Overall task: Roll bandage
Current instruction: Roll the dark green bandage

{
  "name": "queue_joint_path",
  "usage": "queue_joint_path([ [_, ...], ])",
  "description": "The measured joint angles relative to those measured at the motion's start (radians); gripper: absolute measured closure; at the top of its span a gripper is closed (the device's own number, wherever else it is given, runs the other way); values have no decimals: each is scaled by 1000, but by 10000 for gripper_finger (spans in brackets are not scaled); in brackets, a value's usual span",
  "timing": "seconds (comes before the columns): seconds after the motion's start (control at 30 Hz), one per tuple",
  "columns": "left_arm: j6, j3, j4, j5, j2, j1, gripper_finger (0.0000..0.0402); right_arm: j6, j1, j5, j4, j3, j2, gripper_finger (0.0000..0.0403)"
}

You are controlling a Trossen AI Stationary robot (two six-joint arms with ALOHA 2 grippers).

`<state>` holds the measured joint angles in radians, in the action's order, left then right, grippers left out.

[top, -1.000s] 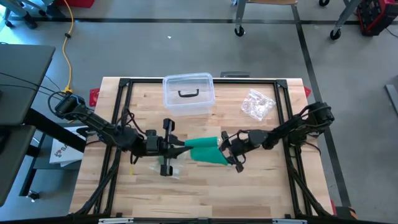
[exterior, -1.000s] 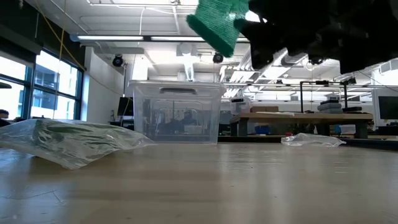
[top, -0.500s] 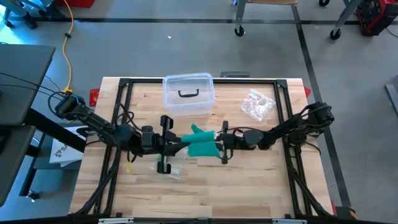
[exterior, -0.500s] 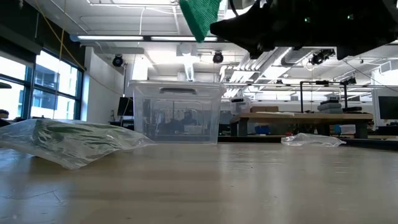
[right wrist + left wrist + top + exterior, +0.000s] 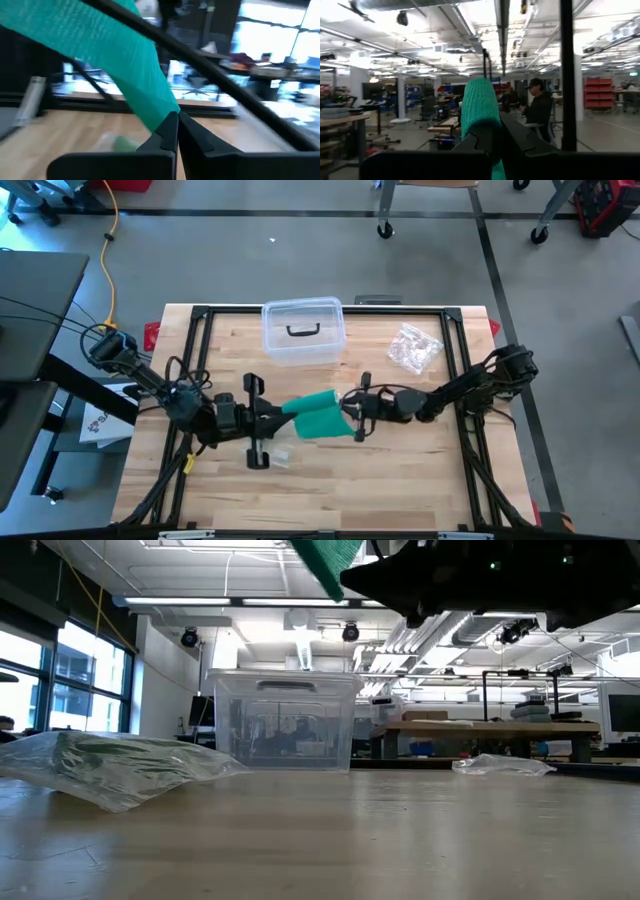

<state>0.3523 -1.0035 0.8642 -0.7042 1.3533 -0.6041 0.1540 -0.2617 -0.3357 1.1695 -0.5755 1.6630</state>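
From the high view, the green bandage (image 5: 318, 415) is seen stretched at the centre of the frame, above the wooden surface (image 5: 420, 480), between the two arms. The left hand (image 5: 283, 412) is clenched on the bandage's left end; the right hand (image 5: 347, 409) is pinched onto its right end. A clear lidded box (image 5: 303, 331) sits at upper centre, a crumpled clear wrapper (image 5: 414, 347) at upper right, and another clear wrapper (image 5: 282, 456) lies just below the left hand.

In the low view, only a green corner of the bandage (image 5: 328, 560) shows at the top edge, well clear of the surface, beside the dark bulk of an arm. A plastic bag (image 5: 110, 768) lies at lower left, the box (image 5: 284, 720) stands mid-frame.

Through the left wrist view, the rolled end of the bandage (image 5: 479, 112) is held upright at centre, gripped between dark fingers (image 5: 530, 142). A person (image 5: 538, 110) sits far off in the room.

Through the right wrist view, the bandage (image 5: 105, 65) runs from upper left down to the closed fingertips (image 5: 170, 131), a thin edge being nipped.

For a tidy roll, the strip is probably best kept taut and level while the left wrist is turned, so that layers stack squarely; slack from the right side should be fed slowly, lest the narrow pinch slip.
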Motion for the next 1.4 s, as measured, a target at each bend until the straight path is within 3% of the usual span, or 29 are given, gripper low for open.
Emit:
queue_joint_path([
  [0.17,1,0,-7,-64,0,2,392,0,-20,76,-76,0,0,375],
  [0.43,0,0,-7,-119,0,9,392,-101,-42,74,-144,0,-2,215],
  [0.53,-6,0,-7,-133,0,9,392,-136,-54,64,-137,0,-2,184],
  [0.6,-10,0,-6,-150,0,9,392,-160,-62,-5,-111,0,-2,180],
  [0.93,-37,0,-6,-156,2,16,392,-132,-41,-298,-87,0,-2,205],
  [1.07,-53,0,-2,-153,8,18,392,-92,10,-312,-71,0,-2,266],
  [1.23,-94,0,1,-151,7,16,392,-10,60,-338,-35,0,-2,386],
  [1.4,-99,0,1,-166,7,-3,392,26,74,-310,12,0,-2,384],
])
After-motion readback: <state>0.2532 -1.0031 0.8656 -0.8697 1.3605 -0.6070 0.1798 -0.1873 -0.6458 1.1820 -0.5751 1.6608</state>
